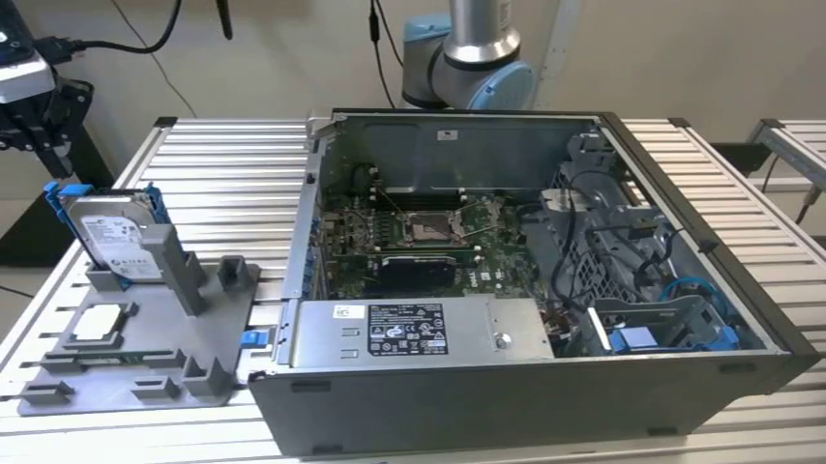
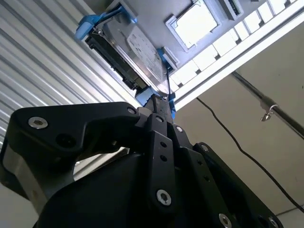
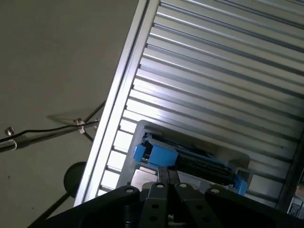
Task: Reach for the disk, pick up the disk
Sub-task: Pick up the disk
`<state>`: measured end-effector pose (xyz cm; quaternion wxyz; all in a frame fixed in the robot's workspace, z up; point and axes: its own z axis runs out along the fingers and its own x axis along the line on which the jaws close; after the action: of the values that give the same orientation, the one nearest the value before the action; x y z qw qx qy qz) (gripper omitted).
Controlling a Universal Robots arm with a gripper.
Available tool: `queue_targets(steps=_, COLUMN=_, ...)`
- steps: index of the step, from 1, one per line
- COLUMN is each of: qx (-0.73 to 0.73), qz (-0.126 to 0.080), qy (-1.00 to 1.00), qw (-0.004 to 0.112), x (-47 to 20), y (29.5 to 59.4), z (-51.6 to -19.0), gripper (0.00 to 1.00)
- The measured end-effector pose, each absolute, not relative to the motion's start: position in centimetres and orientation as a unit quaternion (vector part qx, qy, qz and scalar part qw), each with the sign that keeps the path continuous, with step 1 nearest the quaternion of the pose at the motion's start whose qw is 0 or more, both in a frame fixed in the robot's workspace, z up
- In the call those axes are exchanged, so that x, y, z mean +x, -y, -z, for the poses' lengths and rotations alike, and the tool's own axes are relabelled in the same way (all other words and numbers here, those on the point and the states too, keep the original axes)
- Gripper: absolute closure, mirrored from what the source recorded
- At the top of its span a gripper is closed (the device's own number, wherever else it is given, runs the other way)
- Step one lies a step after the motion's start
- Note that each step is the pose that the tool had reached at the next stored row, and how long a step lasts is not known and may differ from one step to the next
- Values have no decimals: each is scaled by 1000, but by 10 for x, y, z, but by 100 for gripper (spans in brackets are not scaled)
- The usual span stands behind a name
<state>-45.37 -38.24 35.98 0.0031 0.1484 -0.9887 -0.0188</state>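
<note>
**Fingers closed above the disk's bracket, disk upright in its holder**

In both wrist views I see the fingers [image 2: 159, 107] drawn narrow, the gripper [image 3: 167, 172] closed above the end of the blue bracket [image 3: 161, 156] that frames the disk [image 2: 137, 47]. How far the tips are from it I cannot make out, because the black linkage covers that spot.

In the exterior view the gripper [image 1: 54, 170] comes down at the far left edge, cut off by the frame, to just above the top of the disk [image 1: 114, 237]. The disk stands on edge in a gray holder [image 1: 193, 319] at that view's left, label facing the camera. A gray post [image 1: 174, 266] of the holder stands just in front and hides the disk's lower corner. A second, shorter post [image 1: 232, 275] stands beside it.

A small square chip [image 1: 101, 324] lies flat on the holder, near the disk's foot.

To the exterior view's right, close beside the holder, the open computer case [image 1: 516, 387] sits on the slatted table [image 1: 220, 174].

Past the table's edge, a cable [image 3: 47, 128] runs across the floor.
</note>
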Motion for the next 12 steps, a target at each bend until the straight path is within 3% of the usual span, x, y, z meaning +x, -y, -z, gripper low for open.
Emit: queue_targets(steps=12, qx=234, qz=18, qy=972, qw=5, x=-454, y=382, z=-360, gripper=100)
